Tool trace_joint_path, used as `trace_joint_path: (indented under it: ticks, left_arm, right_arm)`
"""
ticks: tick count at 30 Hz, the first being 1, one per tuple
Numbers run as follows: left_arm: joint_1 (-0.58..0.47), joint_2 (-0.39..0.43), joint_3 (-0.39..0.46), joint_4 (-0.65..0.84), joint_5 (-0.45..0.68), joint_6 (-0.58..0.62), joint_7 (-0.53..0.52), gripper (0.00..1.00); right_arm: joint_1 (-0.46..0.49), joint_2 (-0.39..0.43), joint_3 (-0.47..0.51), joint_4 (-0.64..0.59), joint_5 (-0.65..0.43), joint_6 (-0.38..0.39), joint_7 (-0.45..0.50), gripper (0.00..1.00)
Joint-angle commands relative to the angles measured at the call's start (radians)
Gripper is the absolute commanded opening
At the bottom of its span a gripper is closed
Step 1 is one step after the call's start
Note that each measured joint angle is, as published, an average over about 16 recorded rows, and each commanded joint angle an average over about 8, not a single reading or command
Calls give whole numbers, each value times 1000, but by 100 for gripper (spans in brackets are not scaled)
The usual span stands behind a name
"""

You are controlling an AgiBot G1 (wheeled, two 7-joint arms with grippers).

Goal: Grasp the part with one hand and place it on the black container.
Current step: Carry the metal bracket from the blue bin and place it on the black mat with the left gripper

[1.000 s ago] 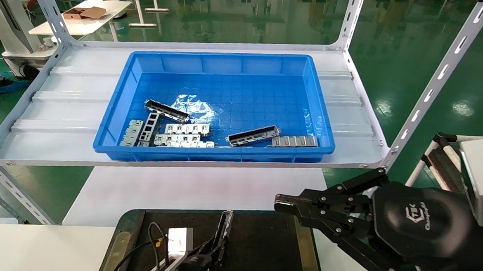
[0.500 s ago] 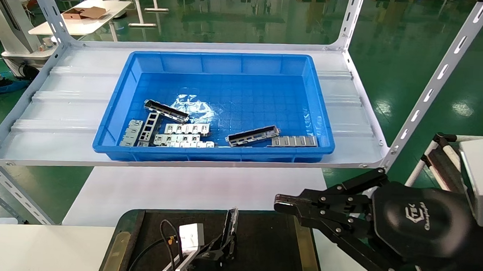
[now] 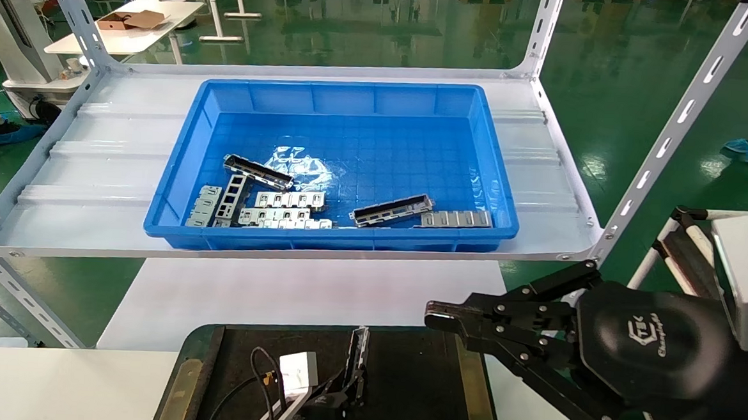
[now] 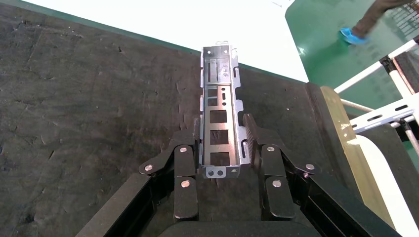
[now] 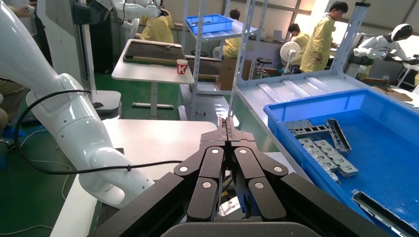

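Note:
My left gripper [image 3: 347, 388] is low over the black container [image 3: 403, 378], at the bottom middle of the head view. It is shut on the part [image 3: 358, 356], a long silver-grey channel that points away from me. In the left wrist view the part [image 4: 220, 113] sits between the jaws of the left gripper [image 4: 221, 131], close over the matte black surface [image 4: 89, 98]; I cannot tell whether it touches. My right gripper [image 3: 434, 315] hangs shut and empty at the container's right edge, and also shows in the right wrist view [image 5: 227, 121].
A blue bin [image 3: 348, 90] stands on the white rack shelf behind. It holds two more channels [image 3: 392, 209] [image 3: 257, 171] and several flat slotted plates [image 3: 284, 208]. A slanted rack post [image 3: 665, 142] rises at right. A white table [image 3: 306, 289] lies between shelf and container.
My left gripper has moved a little to the right with the part, then dipped slightly towards the black surface. The right arm has not moved.

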Motion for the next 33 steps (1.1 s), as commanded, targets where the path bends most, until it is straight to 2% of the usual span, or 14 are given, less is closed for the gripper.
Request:
trace_joint_path:
  ticks: [1, 8, 10, 11, 12, 16, 18, 20, 33]
  left_arm:
    - [1, 4, -4, 12, 10, 8, -8, 0]
    - [9, 21, -14, 55, 41, 24, -35, 0]
    - [12, 25, -17, 63, 49, 27, -42, 0]
    - [13, 27, -19, 66, 53, 28, -45, 3]
    - [15, 28, -20, 69, 56, 29, -48, 8]
    - [20, 33, -24, 77, 67, 33, -59, 57]
    - [22, 35, -26, 79, 71, 34, -64, 82]
    - [23, 36, -27, 81, 75, 35, -67, 99]
    - [26, 36, -36, 72, 91, 31, -82, 100]
  right_arm:
    - [0, 0, 0, 0, 0, 0, 0, 0]
    - [0, 0, 0, 0, 0, 0, 0, 1]
    - [0, 0, 0, 0, 0, 0, 0, 12]
    - [0, 0, 0, 0, 0, 0, 0, 23]
    - [0, 0, 0, 0, 0, 0, 0, 35]
    - [0, 0, 0, 0, 0, 0, 0, 84]
    - [0, 0, 0, 0, 0, 0, 0, 99]
    - [0, 0, 0, 0, 0, 0, 0, 100]
    - [0, 0, 0, 0, 0, 0, 0, 100]
